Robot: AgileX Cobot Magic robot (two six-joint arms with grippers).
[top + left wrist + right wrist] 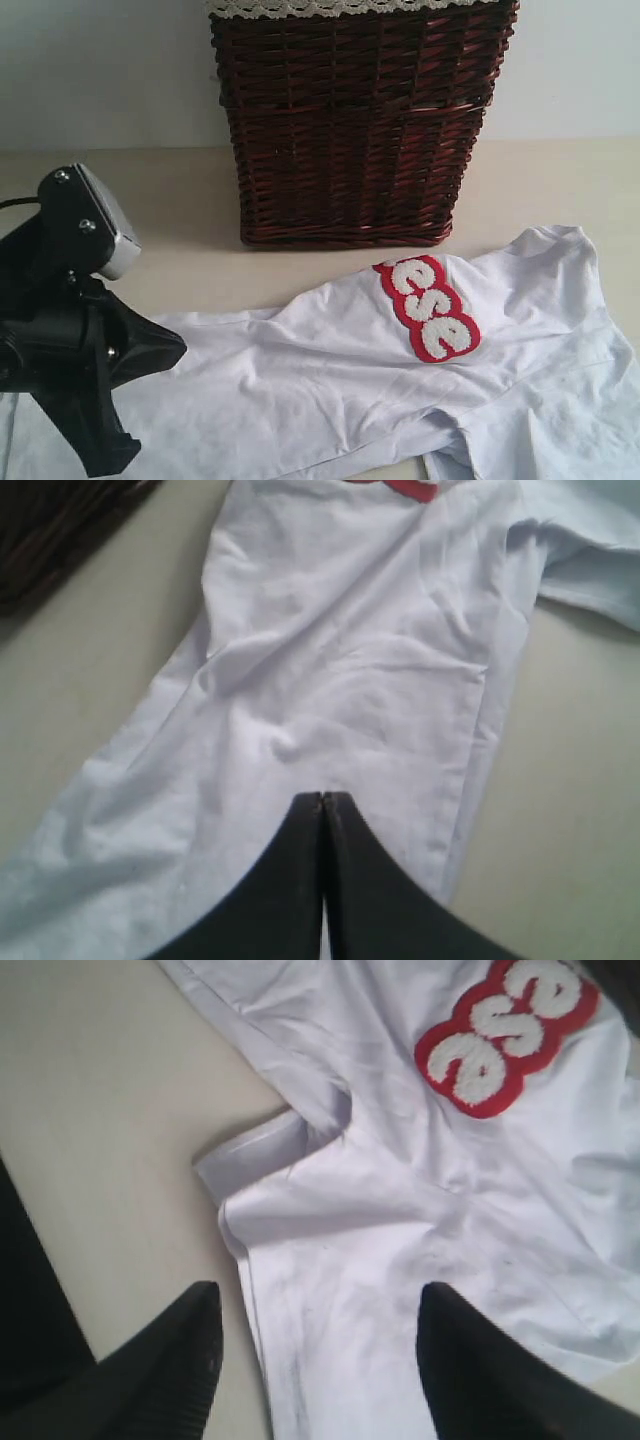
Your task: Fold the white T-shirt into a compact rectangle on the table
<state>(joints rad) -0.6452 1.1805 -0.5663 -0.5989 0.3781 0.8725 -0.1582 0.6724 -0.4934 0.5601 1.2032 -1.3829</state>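
The white T-shirt (330, 380) lies spread and wrinkled across the table (170, 200), with fuzzy white letters outlined in red (428, 306) facing up. My left gripper (322, 800) is shut, its black fingers pressed together over the shirt's narrow end (300, 710), with no cloth visible between them. In the exterior view that gripper (178, 350) points right at the shirt's left part. My right gripper (320, 1305) is open above the shirt's edge (380, 1260), near a folded sleeve (255, 1150). One finger is over bare table, the other over cloth. The right gripper is outside the exterior view.
A dark brown wicker basket (355, 120) with a lace rim stands at the back middle of the table, just behind the shirt. Its corner shows in the left wrist view (50, 530). Bare table (100, 1110) lies beside the shirt's edge.
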